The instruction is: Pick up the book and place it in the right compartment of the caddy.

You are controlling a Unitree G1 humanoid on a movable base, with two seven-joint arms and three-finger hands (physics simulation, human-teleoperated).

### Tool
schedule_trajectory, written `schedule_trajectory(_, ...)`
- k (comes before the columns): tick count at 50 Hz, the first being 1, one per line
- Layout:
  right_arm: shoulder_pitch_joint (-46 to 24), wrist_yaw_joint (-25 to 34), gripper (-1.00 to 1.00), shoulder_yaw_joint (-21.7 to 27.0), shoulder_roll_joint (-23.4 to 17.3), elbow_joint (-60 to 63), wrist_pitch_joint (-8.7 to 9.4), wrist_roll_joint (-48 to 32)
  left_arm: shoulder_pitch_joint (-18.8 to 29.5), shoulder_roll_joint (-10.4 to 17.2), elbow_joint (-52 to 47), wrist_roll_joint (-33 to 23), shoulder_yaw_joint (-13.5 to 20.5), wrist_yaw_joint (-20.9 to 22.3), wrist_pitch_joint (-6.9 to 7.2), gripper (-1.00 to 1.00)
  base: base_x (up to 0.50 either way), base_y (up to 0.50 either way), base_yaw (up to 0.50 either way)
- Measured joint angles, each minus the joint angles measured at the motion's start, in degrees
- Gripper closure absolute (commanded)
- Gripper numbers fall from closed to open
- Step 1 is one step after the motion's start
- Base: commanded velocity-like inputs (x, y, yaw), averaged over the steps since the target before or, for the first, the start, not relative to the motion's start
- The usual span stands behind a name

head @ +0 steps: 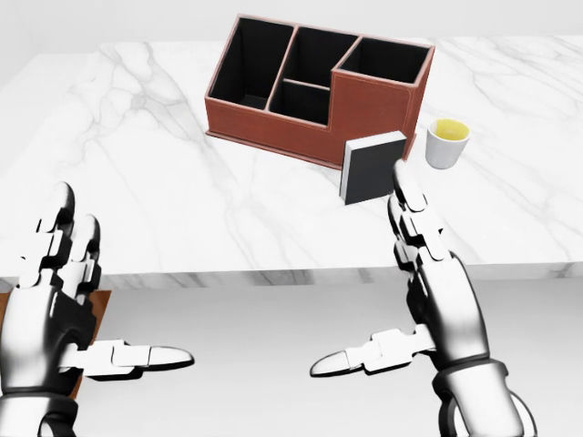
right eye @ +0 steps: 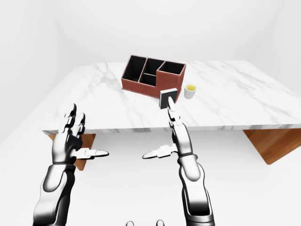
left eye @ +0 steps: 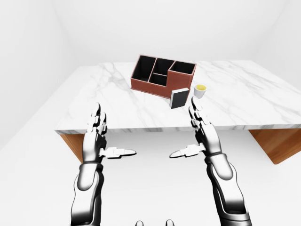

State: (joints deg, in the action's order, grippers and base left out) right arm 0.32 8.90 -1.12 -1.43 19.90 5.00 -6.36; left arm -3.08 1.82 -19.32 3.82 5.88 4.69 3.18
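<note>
Book [head: 373, 167] stands against the caddy [head: 319, 91]; right hand [head: 428, 296] splayed empty just below it, left hand [head: 55, 314] open too.

The book [head: 373, 167] stands upright on the table [head: 146, 182], leaning against the caddy [head: 319, 86], a cup [head: 447, 143] just right of it. My right hand [head: 428, 291] is spread open below the book, my left hand [head: 55, 300] open too.

A white marble tabletop with grey veining [left eye: 113, 96] rests on reddish-brown wooden supports [left eye: 276, 143] at either end, within a plain white room of bare walls [left eye: 33, 52] and floor [left eye: 155, 188] under even light.
</note>
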Motion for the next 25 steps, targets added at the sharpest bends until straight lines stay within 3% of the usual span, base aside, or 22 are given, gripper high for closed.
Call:
schedule_trajectory(6,-1.26,1.65,-1.00,-0.06,-0.28,4.62,0.00,-0.93,0.10,0.10,-3.84,1.08,1.25,0.13,1.82,-1.00,0.00,0.00,0.00)
schedule_trajectory(25,-4.54,5.58,-1.00,-0.68,-0.58,14.47,0.00,-4.13,1.15,0.61,-7.57,2.85,3.22,-0.02,1.82,-1.00,0.00,0.00,0.00)
